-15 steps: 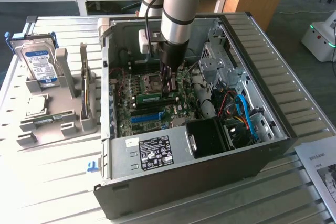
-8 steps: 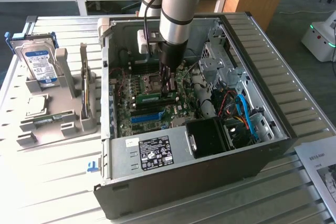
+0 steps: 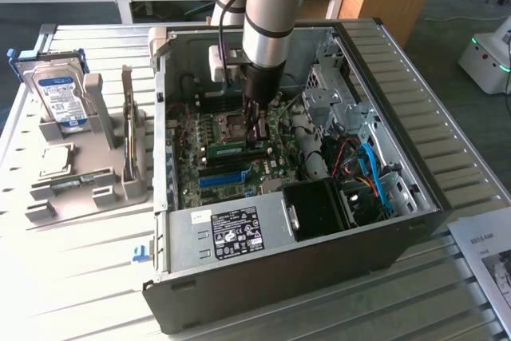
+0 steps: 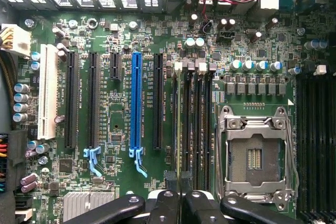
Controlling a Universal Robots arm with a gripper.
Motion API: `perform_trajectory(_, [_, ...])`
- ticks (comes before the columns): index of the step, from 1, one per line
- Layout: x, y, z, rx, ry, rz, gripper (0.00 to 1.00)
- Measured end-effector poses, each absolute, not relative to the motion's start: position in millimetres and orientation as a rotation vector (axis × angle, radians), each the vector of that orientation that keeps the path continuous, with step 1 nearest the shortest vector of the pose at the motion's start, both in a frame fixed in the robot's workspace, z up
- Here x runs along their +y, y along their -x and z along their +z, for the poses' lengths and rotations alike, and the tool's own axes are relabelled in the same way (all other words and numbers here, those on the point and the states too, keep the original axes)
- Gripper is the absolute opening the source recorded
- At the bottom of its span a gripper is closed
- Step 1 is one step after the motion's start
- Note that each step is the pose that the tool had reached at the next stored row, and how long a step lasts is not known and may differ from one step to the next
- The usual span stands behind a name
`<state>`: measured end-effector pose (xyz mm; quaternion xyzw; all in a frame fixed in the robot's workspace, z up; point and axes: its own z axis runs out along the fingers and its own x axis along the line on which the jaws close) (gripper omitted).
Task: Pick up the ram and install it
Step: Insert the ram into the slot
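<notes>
**Pincer closed on ram at memory slots**

Pincer (image 3: pixel 255 135) is lowered into the open PC case (image 3: pixel 319 253), over the motherboard (image 3: pixel 192 145). In the wrist view the pincer (image 4: pixel 181 205) is seen with fingers (image 4: pixel 167 204) drawn nearly together, a thin board edge pinched between them. That edge is the ram (image 4: pixel 180 129), held on edge along the black memory slots, between the blue expansion slot (image 4: pixel 136 103) and the empty CPU socket (image 4: pixel 254 156). Whether it is fully seated cannot be told.

In the exterior view the ram (image 3: pixel 234 149) is seen as a green stick with a pale label just beside the fingertips, next to the CPU socket (image 3: pixel 225 125).

The case is set on the slatted desk (image 3: pixel 80 277), mid to the exterior view's right. Near the desk's edge on the exterior view's left a grey holder (image 3: pixel 104 189) is placed, with a hard drive (image 3: pixel 60 93) stood upright in it and a second green stick (image 3: pixel 80 180) laid flat.

Labels:
- White sticker (image 3: pixel 235 233) on the case's near wall: black marks, text too small to be read.
- Hard drive: blue-and-white label, not legible.
- Printed sheet (image 3: pixel 487 253) at the desk's near corner on the exterior view's right: not legible.
- Motherboard silkscreen: not legible.
</notes>
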<state>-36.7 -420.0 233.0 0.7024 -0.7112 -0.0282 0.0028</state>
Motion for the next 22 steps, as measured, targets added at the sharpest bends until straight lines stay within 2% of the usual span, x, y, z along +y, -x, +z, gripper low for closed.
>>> perform_trajectory(22, [-419.8, 36.8, 231.2, -2.238, -2.202, -0.081, 0.12])
